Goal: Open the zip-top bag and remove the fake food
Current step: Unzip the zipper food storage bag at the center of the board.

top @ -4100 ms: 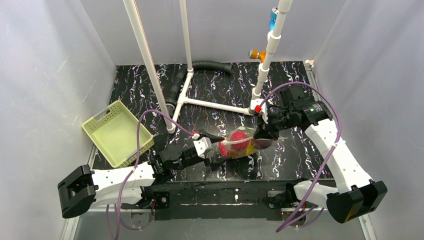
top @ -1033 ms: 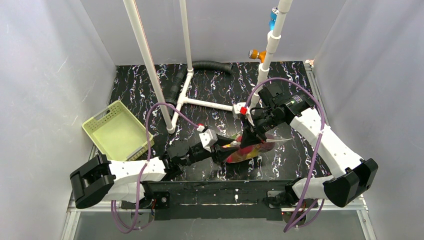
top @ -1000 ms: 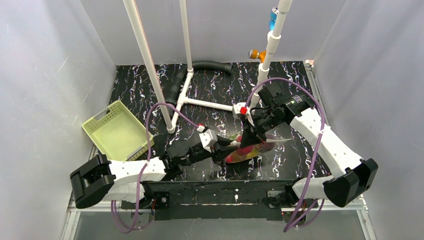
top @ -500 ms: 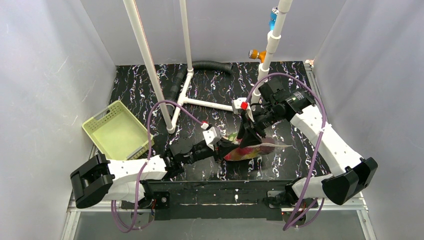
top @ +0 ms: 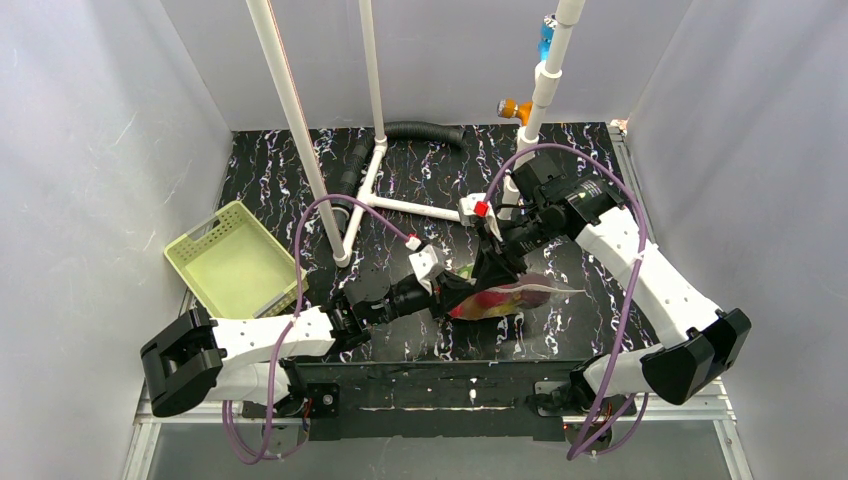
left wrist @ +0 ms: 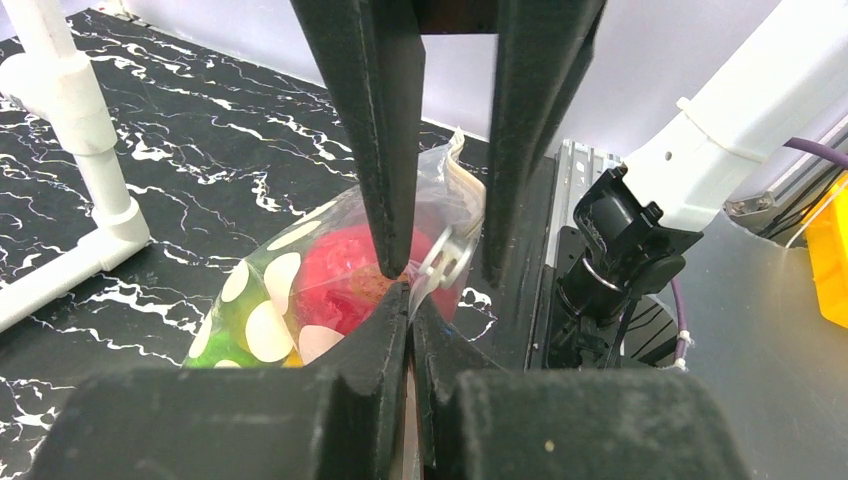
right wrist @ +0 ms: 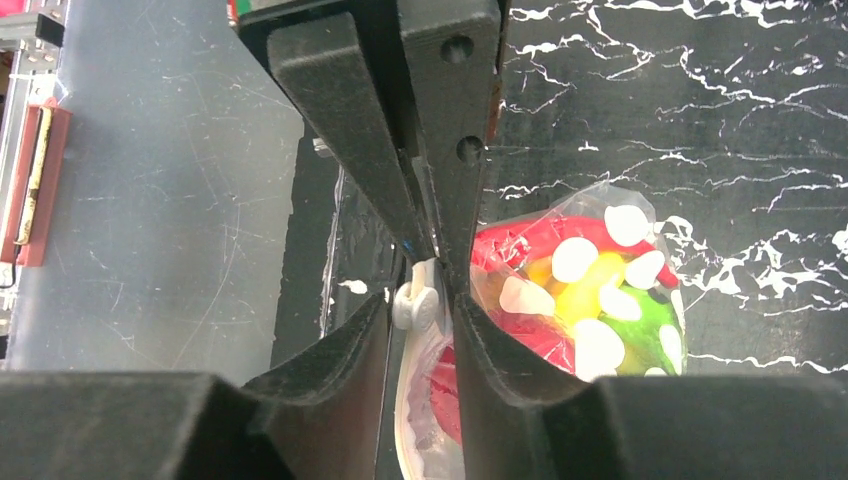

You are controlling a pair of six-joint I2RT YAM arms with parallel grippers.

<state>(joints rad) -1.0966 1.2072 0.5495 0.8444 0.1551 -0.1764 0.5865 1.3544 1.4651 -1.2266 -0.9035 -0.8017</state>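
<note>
The zip-top bag [top: 515,297] is clear with pale round dots and is held up over the black table near the front middle. Through it shows the fake food: a red round piece [left wrist: 340,275], a green piece [right wrist: 645,335], a yellow one [right wrist: 590,290] and a red chili [right wrist: 560,230]. My left gripper [left wrist: 410,300] is shut on the bag's top edge, right beside the white zip slider [left wrist: 447,262]. My right gripper [right wrist: 422,305] reaches in from the opposite side. Its jaws stand narrowly apart around the slider [right wrist: 415,300] and the zip strip. In the top view both grippers meet at the bag's left end [top: 475,280].
A pale green perforated basket [top: 235,265] sits at the left. A white pipe frame [top: 400,205] with upright poles and a black hose [top: 425,130] take up the back of the table. The metal front rail [right wrist: 150,200] runs in front of the bag.
My left gripper has closed on the bag's edge. The right gripper has let go, opened, and come round the slider, narrowing again. Both arms have shifted slightly sideways.
</note>
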